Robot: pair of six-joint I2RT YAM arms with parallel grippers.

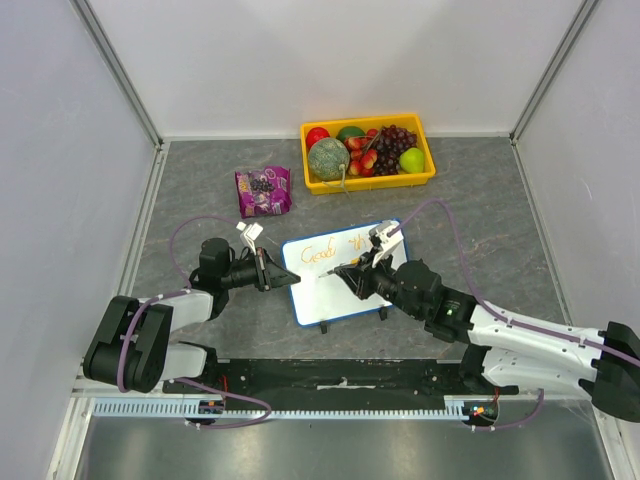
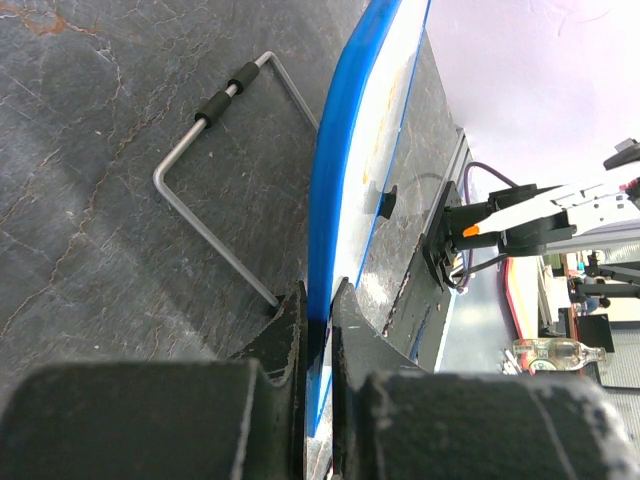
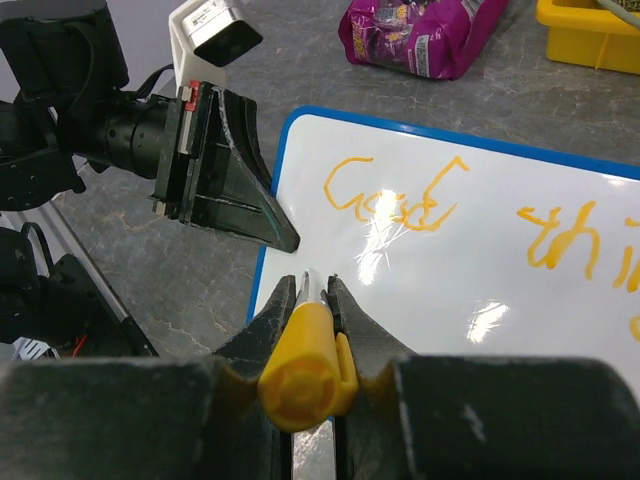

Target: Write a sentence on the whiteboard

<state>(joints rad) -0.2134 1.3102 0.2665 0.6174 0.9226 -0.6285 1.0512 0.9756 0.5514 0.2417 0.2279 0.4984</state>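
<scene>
The whiteboard (image 1: pixel 325 295), white with a blue rim, lies on the grey table between the arms. The sentence (image 1: pixel 318 253) is in orange cursive; its top line reads "Good" (image 3: pixel 395 195) and then "thi" (image 3: pixel 560 235). My left gripper (image 1: pixel 290 280) is shut on the whiteboard's left edge, its jaws pinching the blue rim (image 2: pixel 345 170). My right gripper (image 3: pixel 317 290) is shut on a marker (image 3: pixel 305 365) with a yellow cap end. The marker's tip points at the board's lower left, below "Good". I cannot tell whether the tip touches the board.
A yellow tray (image 1: pixel 370 183) of fruit stands at the back. A purple snack bag (image 1: pixel 263 190) lies left of it. A bent wire foot (image 2: pixel 215 180) with black sleeves sticks out under the board. White walls close in the table on three sides.
</scene>
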